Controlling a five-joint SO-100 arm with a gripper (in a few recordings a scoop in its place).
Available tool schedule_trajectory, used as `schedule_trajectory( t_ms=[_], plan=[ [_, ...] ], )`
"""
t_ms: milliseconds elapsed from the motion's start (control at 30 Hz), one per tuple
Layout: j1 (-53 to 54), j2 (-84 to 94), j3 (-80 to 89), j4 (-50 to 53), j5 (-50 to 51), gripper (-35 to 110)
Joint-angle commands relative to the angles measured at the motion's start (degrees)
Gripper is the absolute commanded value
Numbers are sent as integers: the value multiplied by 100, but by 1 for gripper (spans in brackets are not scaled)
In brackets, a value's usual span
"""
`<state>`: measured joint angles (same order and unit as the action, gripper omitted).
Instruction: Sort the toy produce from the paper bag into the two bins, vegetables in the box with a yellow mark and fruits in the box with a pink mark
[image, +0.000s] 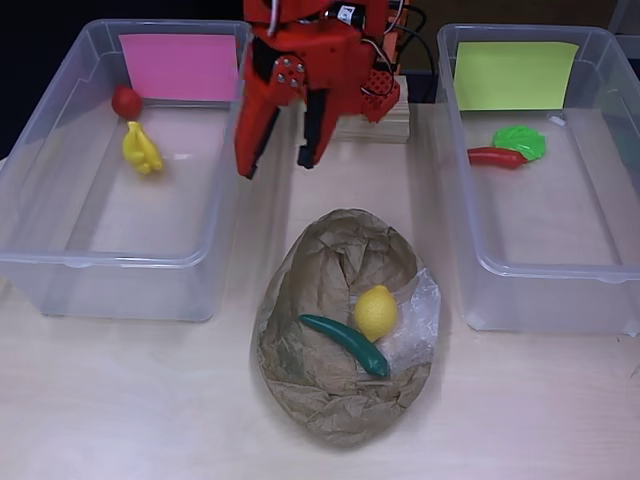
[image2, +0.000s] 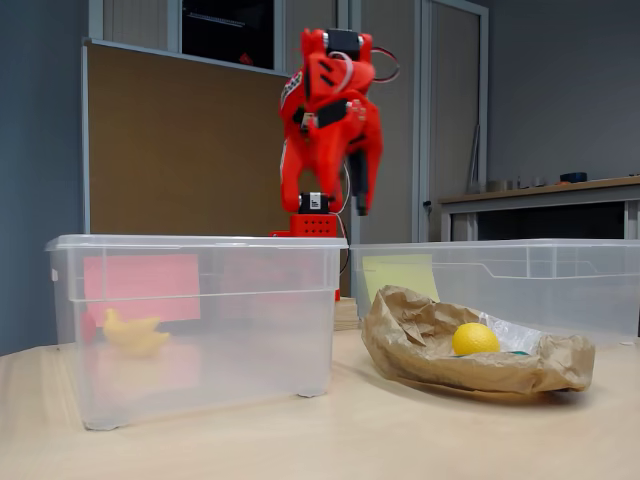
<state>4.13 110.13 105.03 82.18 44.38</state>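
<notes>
Nearest on the desk lies the crumpled paper bag, flattened open. On it rest a yellow lemon and a green cucumber, touching each other; the overhead view shows both whole, while in the fixed view the lemon sits plainly in the bag's folds and only a sliver of green peeks beside it.

Further back stand the two clear bins. The pink-marked bin on the overhead view's left holds a yellow banana and a red apple; the fixed view shows the banana through the wall. The yellow-marked bin on the right holds a red chili touching a green lettuce leaf, seen from above. Both coloured cards are blank; I can read no writing anywhere.

My fingers hang between the bins, above the desk beyond the bag, parted and holding nothing.
</notes>
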Motion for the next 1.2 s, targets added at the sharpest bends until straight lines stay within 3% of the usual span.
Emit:
schedule_trajectory(
  t_ms=[0,200,367,633,1167],
  plan=[
    [-501,-343,-62,-325,334,29],
    [-1107,-1503,-35,-1292,1872,29],
    [-1485,-2303,-264,-2145,3823,29],
    [-1775,-2751,-527,-2522,5915,29],
    [-1907,-4034,-255,-4289,6293,33]
  ],
)
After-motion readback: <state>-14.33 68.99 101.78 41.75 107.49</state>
